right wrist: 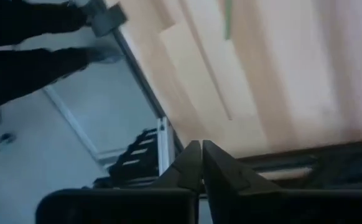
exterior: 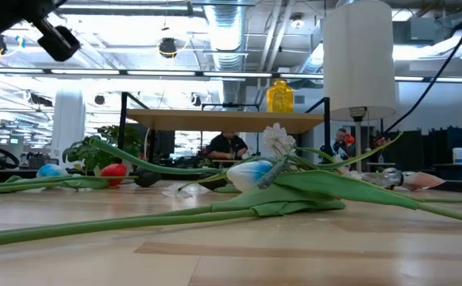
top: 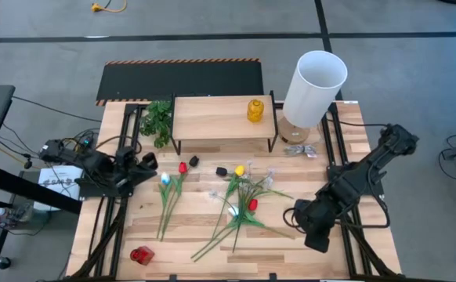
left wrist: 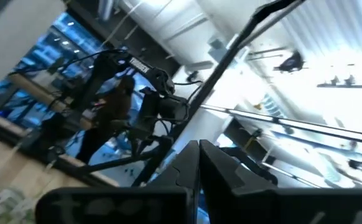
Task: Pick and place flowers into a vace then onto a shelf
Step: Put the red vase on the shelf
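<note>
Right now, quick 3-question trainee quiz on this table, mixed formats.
1. True or false: the yellow vase stands on the shelf.
2. Where are the flowers? A) in the vase B) lying on the table C) on the shelf
3. The right gripper is shut on ____.

Key: 1 true. 2 B. 3 nothing; it is shut empty near the table's edge, and the left gripper waits shut at the left side.
</note>
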Tool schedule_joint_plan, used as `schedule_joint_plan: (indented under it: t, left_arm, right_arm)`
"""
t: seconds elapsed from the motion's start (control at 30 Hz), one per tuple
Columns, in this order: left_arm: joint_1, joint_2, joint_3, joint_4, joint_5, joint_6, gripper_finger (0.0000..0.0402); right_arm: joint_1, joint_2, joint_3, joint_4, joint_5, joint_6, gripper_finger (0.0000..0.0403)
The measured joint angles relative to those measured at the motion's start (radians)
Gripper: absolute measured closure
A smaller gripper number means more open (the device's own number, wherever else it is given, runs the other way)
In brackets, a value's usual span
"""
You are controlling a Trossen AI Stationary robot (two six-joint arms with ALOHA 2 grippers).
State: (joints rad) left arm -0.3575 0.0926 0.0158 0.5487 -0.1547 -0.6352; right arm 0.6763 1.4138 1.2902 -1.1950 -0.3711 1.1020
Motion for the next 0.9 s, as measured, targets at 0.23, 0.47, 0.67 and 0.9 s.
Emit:
schedule_joint_plan:
  t: [0.23, 0.47, 0.67, 0.9]
  left_arm:
    - [-0.096, 0.258, 0.119, 0.131, -0.103, 0.080, 0.0401]
    - [-0.159, 0.646, 0.546, -0.188, -0.141, 0.087, 0.0401]
    - [-0.222, 0.961, 1.000, -0.955, -0.106, -0.286, 0.0401]
    - [-0.341, 1.292, 1.489, -1.654, -0.025, -0.547, 0.0401]
  right_arm:
    - [0.033, -0.157, -0.370, 0.396, -0.045, 0.043, 0.0399]
    - [0.061, -0.190, -0.545, 0.634, -0.005, 0.050, 0.0400]
    - [0.113, -0.202, -0.547, 0.656, 0.101, -0.033, 0.0402]
    - [0.166, -0.248, -0.547, 0.658, 0.283, -0.012, 0.0402]
